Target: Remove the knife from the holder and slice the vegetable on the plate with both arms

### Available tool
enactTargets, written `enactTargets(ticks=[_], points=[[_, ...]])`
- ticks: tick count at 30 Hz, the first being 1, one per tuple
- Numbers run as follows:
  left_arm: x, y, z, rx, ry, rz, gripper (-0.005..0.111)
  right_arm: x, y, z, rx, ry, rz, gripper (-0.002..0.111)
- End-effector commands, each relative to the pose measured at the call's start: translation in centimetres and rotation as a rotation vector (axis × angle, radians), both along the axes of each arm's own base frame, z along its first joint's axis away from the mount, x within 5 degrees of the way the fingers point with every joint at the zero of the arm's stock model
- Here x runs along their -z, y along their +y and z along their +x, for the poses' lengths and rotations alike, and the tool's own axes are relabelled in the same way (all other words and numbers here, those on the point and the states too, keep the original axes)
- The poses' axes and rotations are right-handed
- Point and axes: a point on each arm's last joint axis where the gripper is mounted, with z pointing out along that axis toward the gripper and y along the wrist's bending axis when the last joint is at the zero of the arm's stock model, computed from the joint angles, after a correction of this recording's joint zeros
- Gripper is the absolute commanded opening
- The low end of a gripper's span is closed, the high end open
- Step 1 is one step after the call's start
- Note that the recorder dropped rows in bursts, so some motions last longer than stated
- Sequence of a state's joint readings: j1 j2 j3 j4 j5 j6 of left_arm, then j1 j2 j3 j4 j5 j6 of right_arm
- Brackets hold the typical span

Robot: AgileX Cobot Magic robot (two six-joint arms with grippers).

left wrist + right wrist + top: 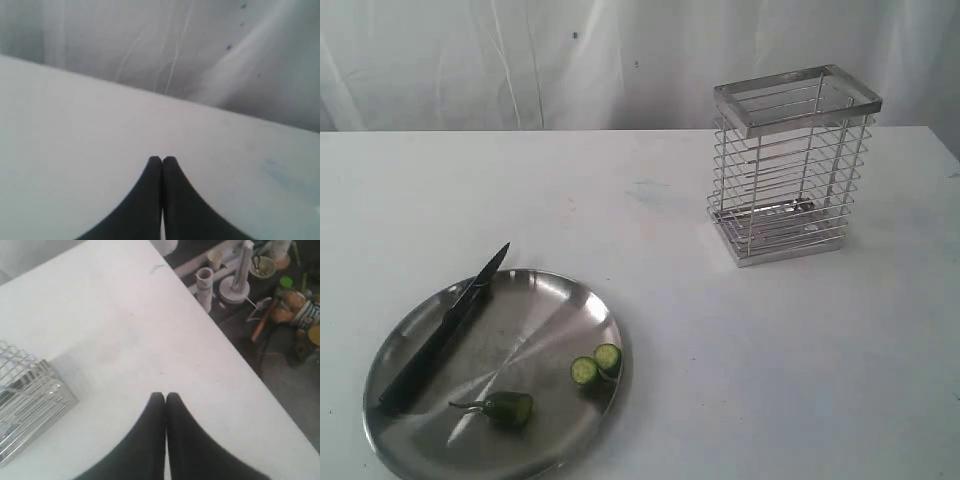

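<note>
The steel plate (545, 300) lies at the front left of the white table. The black-handled knife (440, 335) rests across its left side, blade tip poking over the far rim. The green pepper's stem end (505, 407) lies near the plate's front, and two cut rounds (595, 365) sit by its right rim. The wire holder (790, 165) stands at the back right with nothing in it; it also shows in the right wrist view as the holder (27, 400). My left gripper (162, 159) is shut over bare table. My right gripper (165, 395) is shut, apart from the holder. Neither arm appears in the exterior view.
The table's edge (235, 352) runs close beside my right gripper, with clutter on the floor (270, 285) beyond it. A white curtain (520, 60) hangs behind the table.
</note>
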State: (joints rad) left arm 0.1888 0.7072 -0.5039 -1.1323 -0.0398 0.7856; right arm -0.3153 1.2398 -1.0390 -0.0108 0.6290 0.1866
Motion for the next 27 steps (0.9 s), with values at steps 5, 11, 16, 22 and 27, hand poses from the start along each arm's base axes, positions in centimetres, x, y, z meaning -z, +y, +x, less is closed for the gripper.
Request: enactTargets(ticks=[5, 11, 16, 22, 27], points=[[-4.5, -1.0, -6.9, -0.025, -0.388, 0.225, 0.0, -9.9, 3.8, -11.3, -0.031, -0.617, -0.23, 0.0], [3.3, -2.2, -5.0, 0.128, -0.105, 0.054, 0.0, -4.2, 4.4, -13.4, -0.045, -0.577, -0.279, 0.0], [7.1, -0.2, -5.3, -0.118, -0.053, -0.038, 0.0, 2.2, 4.7, -13.9, -0.073, -0.583, -0.326, 0.0], [7.8, -0.6, -5.3, -0.075, -0.021, -0.048, 0.0, 3.4, 5.0, -14.3, -0.02, -0.667, -0.191, 0.0], [7.8, -0.6, -5.3, -0.074, -0.021, -0.048, 0.0, 2.2, 6.4, -14.7, -0.239, -0.718, -0.488, 0.0]])
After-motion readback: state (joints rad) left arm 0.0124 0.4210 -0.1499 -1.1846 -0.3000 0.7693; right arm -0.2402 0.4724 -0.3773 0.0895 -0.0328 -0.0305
